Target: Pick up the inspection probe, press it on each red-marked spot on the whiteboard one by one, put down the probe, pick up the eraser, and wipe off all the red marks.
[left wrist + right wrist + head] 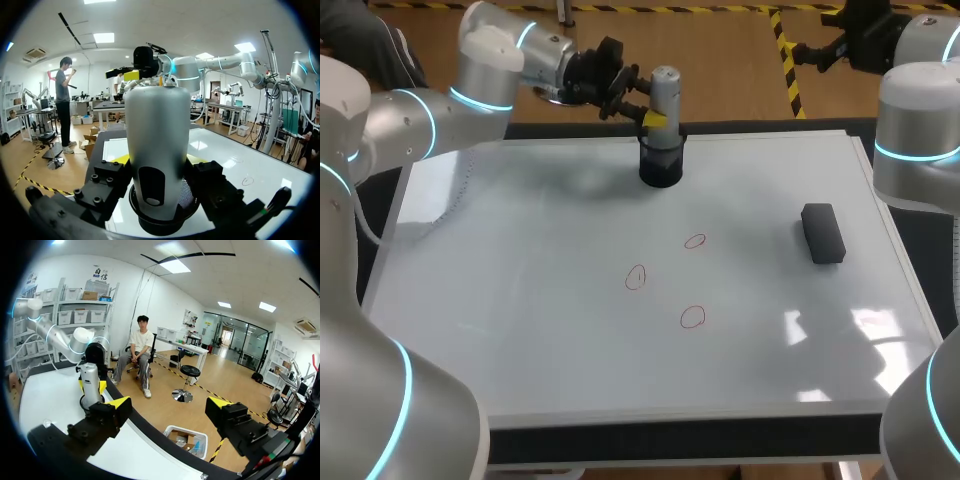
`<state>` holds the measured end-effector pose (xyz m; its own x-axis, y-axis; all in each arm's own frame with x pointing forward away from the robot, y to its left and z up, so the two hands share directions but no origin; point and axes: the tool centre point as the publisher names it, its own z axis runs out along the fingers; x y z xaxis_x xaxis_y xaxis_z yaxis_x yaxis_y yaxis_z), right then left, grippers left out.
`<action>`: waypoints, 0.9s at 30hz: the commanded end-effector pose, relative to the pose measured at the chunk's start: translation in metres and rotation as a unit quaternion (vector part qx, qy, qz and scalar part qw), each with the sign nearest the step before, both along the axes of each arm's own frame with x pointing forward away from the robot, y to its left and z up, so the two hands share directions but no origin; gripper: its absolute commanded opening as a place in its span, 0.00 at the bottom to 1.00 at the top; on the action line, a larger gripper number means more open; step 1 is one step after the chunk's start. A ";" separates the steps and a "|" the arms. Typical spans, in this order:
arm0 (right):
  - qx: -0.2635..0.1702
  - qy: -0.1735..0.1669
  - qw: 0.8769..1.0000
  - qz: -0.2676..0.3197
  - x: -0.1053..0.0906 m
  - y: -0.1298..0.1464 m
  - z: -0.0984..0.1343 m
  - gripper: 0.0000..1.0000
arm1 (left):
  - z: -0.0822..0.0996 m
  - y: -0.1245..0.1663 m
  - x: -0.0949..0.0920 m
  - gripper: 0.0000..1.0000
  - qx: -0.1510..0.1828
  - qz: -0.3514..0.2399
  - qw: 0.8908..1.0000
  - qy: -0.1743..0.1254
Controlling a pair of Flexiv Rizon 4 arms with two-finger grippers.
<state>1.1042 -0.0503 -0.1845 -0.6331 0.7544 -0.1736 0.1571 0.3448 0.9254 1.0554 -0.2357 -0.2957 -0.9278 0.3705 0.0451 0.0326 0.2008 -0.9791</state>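
White whiteboard (540,330) covers most of the bench in the head view. At its far edge stands a black holder (661,168), and the silver inspection probe (664,88) stands upright in it. My left arm (490,70) comes in from the far left corner. The left jaws are at the probe, with one yellow fingertip (655,119) lying on its side just above the holder. Three red marks are drawn near the middle of the board: one farther away (694,241), one to the left (636,277), one nearest to me (692,317). The black eraser (823,233) lies flat on the board at the right, well apart from the marks. My right arm (920,120) is at the right edge.

In the left wrist view the probe (156,150) fills the space between the left jaws. Both fingers touch it, one from each side, so they are pinching the probe. Its lower end sits in the holder (160,220).

In the right wrist view the right jaws are spread wide with nothing between them, and their yellow fingertips (119,402) are out past the bench's edge. Off to their left I see the probe (90,385) in its holder.
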 end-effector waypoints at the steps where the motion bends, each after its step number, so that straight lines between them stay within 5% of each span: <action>1: 0.000 0.000 1.000 0.000 0.000 0.000 0.000 1.00 | 0.009 0.001 0.002 0.00 0.013 -0.071 0.997 0.013; 27: 0.000 0.000 1.000 0.000 0.000 0.000 0.000 1.00 | 0.041 0.005 -0.017 0.00 0.011 0.057 0.998 -0.010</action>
